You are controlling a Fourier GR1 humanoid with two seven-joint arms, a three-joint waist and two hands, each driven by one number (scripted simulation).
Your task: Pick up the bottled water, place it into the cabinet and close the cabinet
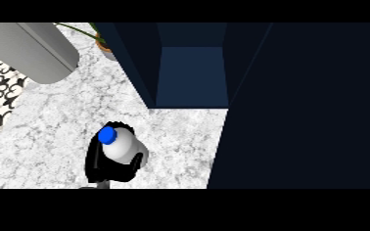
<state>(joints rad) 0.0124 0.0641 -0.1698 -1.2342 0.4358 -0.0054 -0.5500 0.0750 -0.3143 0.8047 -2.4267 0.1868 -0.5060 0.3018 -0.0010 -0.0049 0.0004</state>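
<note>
Transport looks to be the step in hand; the left hand (pixel 95 162) is curled round the bottled water (pixel 124 148), upright over the worktop (pixel 51 127), near the open cabinet (pixel 192 73); the next move calls for carrying it in past the door (pixel 289 117); closing comes after.

water bottle (pixel 124 147): white body, blue cap, roughly upright, left hand (pixel 94 162) curled round it, near view's lower left. cabinet (pixel 192 73) dark blue, door (pixel 303 107) open, bottle still outside it
</note>
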